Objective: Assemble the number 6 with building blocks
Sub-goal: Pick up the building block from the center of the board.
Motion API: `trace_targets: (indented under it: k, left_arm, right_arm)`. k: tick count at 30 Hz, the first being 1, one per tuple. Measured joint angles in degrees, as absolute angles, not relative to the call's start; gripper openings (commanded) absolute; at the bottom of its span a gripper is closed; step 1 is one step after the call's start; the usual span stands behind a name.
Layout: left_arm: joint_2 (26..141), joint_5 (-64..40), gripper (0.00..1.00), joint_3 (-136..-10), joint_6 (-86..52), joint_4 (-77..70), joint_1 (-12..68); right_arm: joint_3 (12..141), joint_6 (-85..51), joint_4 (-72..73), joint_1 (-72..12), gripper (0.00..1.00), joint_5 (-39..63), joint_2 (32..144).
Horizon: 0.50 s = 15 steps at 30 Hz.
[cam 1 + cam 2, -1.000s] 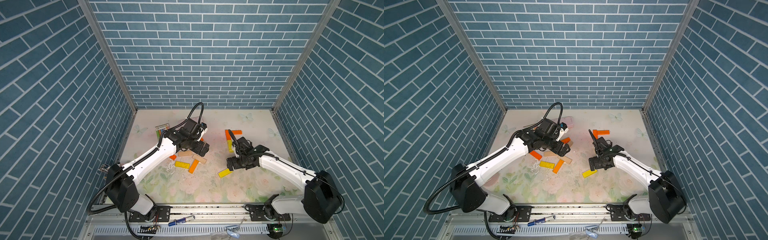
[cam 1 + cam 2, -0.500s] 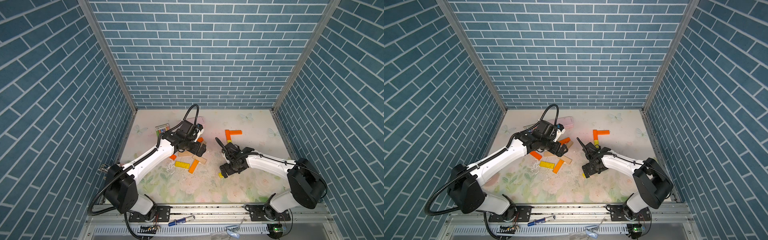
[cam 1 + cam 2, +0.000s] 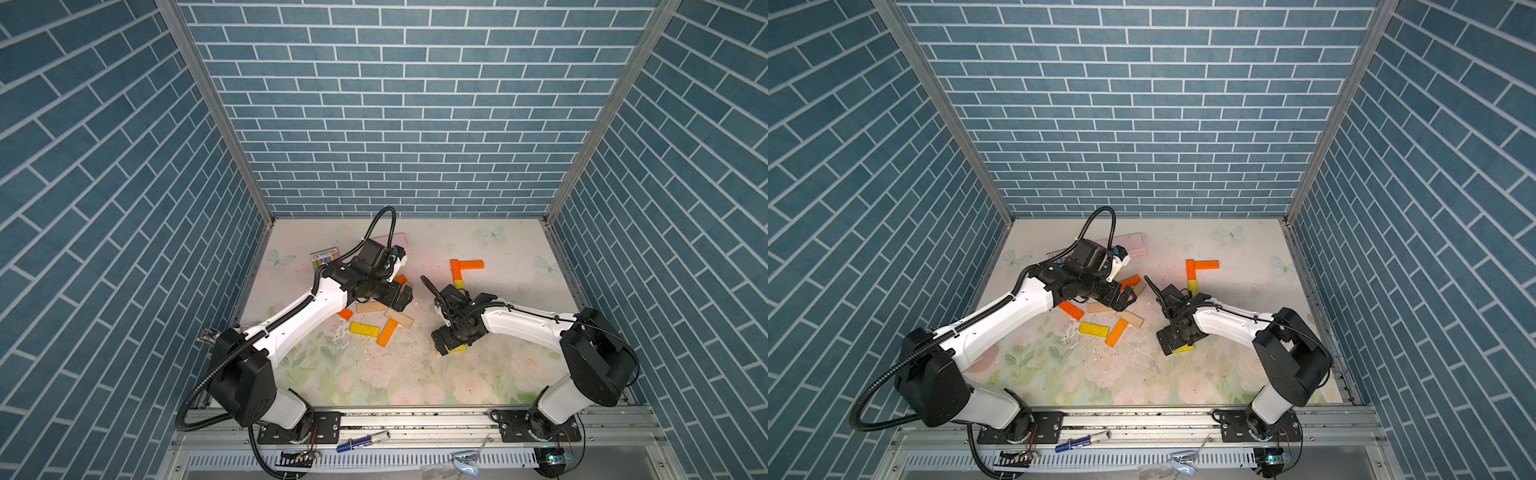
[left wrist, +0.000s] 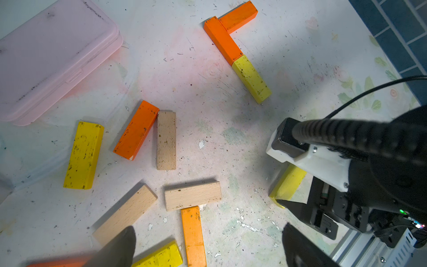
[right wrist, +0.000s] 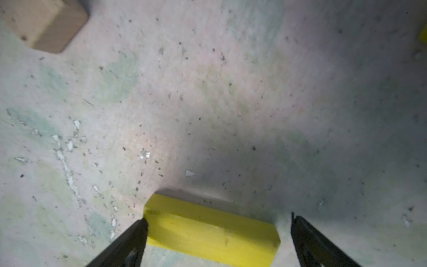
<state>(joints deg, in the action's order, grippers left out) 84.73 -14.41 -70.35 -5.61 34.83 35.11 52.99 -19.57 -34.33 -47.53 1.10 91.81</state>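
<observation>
The number 6 point(image 3: 459, 272) stands part-made toward the back, just right of the middle of the desk point(image 3: 374, 374). One orange bar lies crosswise and a second orange bar meets its left end at a right angle. A yellow bar carries that line on toward the near edge. In the left wrist view the three bars point(image 4: 223, 40) touch end to end.

Nearer than this figure, a single yellow block point(image 5: 211, 233) lies flat on the desk. The right gripper point(image 5: 217, 240) sits low over it with its jaws spread wide. One finger is at one end of the block and the other stands clear of the far end, so nothing is clamped. In both top views only a yellow edge point(image 3: 455, 350) shows from under the gripper.

The other building blocks point(image 3: 364, 329) lie loose around the middle left: tan, yellow and orange bars at mixed angles, some touching. The left gripper point(image 3: 1128, 300) hangs above them with its jaws apart and holds nothing. Its fingertips point(image 4: 122, 245) show at the edge of the left wrist view, with an orange bar and a tan bar between them.

Behind the loose blocks lie a pink case point(image 4: 53, 55) and, beside it, a pack of chalks point(image 3: 325, 257).
</observation>
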Motion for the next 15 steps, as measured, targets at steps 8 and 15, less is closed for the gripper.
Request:
trace_targets:
  k: [8,15]
  left_arm:
    - [84.8,-14.7,0.99,-70.3,-5.6,34.8,35.0]
    - [84.8,-14.9,0.99,-70.3,-5.7,34.8,34.8]
  right_arm:
    - [53.7,-21.2,-33.2,-49.0,0.98,0.2,92.6]
    - [53.6,-22.2,-33.1,-49.4,0.98,-2.1,92.2]
